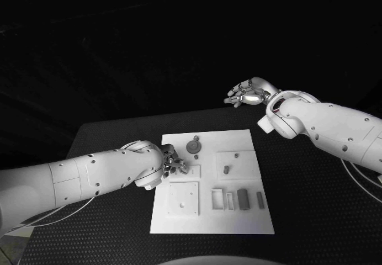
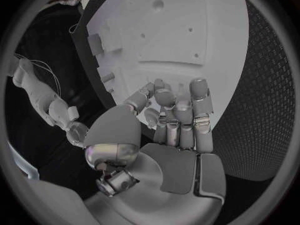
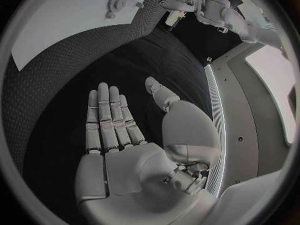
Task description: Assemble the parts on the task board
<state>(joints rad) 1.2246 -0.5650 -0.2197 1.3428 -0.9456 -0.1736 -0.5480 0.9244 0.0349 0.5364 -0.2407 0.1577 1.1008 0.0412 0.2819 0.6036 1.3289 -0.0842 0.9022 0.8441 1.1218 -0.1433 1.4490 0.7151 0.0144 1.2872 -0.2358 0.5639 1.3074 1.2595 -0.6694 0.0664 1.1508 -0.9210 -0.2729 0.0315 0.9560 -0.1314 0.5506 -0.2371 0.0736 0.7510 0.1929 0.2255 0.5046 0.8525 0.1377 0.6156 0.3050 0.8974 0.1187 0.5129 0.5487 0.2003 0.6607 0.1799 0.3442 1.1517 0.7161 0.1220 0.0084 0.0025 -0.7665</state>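
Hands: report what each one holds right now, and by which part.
Right hand holds nothing, fingers straight and apart above the table. Left hand curls over the task board; any hold cannot be told.

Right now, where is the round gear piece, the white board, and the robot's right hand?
gear piece (image 1: 194, 146), head view, on its round top face.
task board (image 1: 239, 221), head view, on a bare patch near its front corner.
right hand (image 3: 119, 150), right wrist view, on the open palm.

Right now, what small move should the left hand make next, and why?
Probably lower, and release any part it may hold, near the task board's left edge. The left hand hovers there with fingers curled, though any hold cannot be told, while the right hand is raised open beyond the table.
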